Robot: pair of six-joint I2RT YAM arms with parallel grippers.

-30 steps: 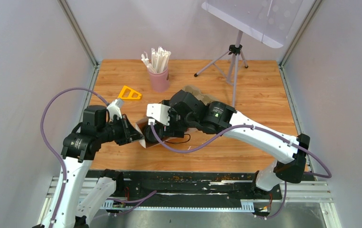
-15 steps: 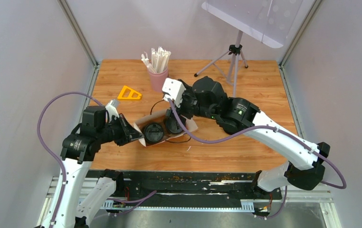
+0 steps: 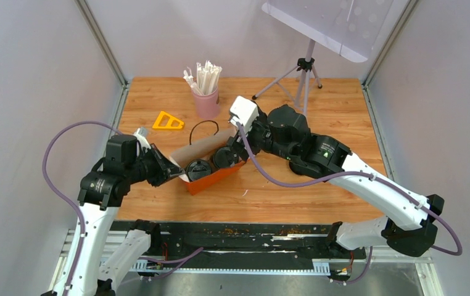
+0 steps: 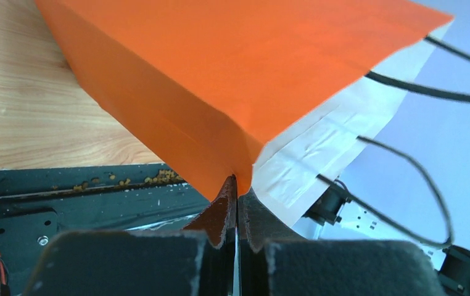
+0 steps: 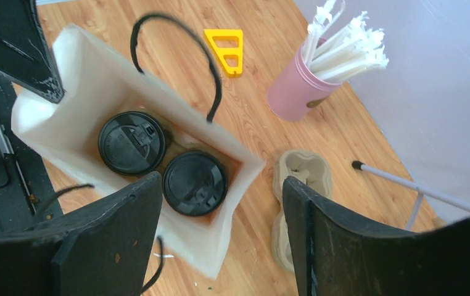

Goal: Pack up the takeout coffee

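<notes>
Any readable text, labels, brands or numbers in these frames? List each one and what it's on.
No legible text in any view.
Upper black lid and lower black lid, right wrist view: raised marks only, too blurred to read.
Pink cup: one small dark mark on its side, too small to read.
Orange bag: outside plain, no print visible.

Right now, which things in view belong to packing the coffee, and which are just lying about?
Job: two black-lidded cups in the orange paper bag; left gripper pinching its edge.
Lying about: pink cup of white sticks; yellow triangular piece; pulp cup carrier; tripod.
</notes>
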